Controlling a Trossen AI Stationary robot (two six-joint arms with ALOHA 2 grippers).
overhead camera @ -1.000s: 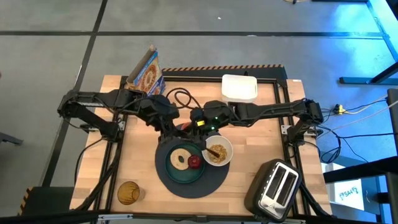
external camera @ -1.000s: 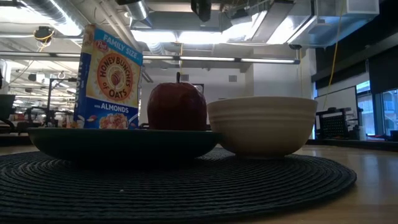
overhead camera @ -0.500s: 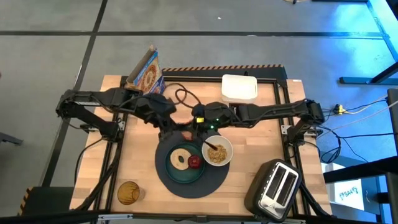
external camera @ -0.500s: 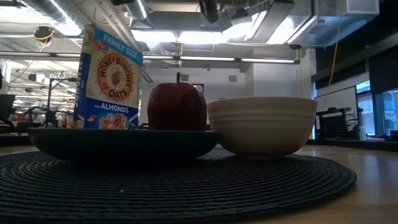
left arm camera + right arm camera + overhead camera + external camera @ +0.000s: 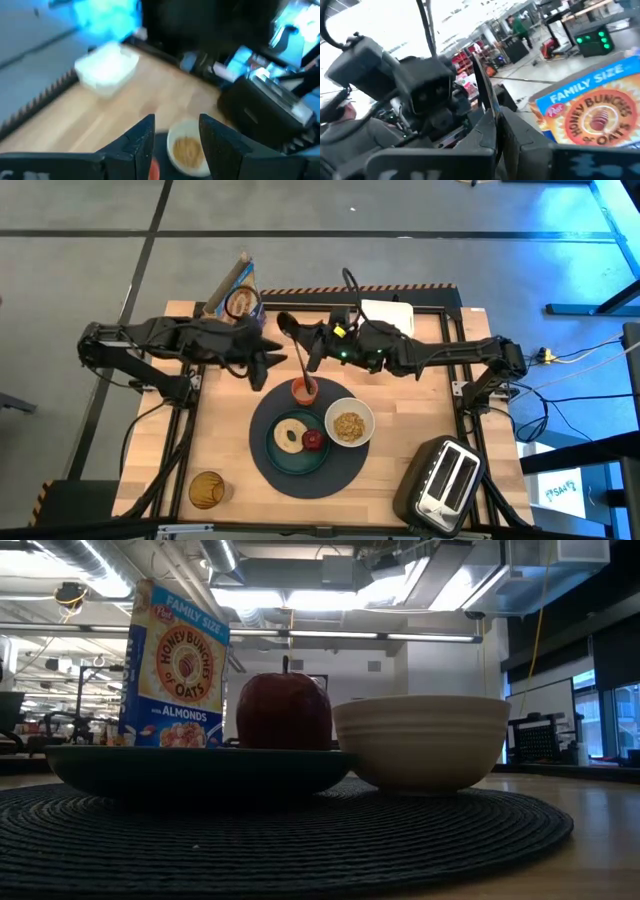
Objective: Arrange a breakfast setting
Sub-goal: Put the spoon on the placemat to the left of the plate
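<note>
The spoon (image 5: 296,345) is pinched between the closed fingers of the right gripper (image 5: 318,352), lifted above the table with its dark handle slanting down toward the small orange cup (image 5: 304,390); from above, its lower end seems to reach into or hang just over the cup, though which cannot be told. In the right wrist view the spoon's head (image 5: 486,100), seen edge-on, leans up to the left from between the shut fingers. The cup stands on the far edge of the round placemat (image 5: 345,468), just beside the white bowl (image 5: 349,423), which has cereal in it, and the teal plate (image 5: 280,457), which carries the bagel (image 5: 291,435) and the small red apple (image 5: 314,440).

The step looks like passing the spoon between the grippers. To do it well, the right arm would probably need to clear the cup's rim without tipping it, hold the spoon steady within the left gripper's reach, and let go only once the left fingers have closed on it.

The left gripper (image 5: 262,360) hovers near the cup with its fingers apart and empty. A cereal box (image 5: 238,299) stands at the table's far edge.
</note>
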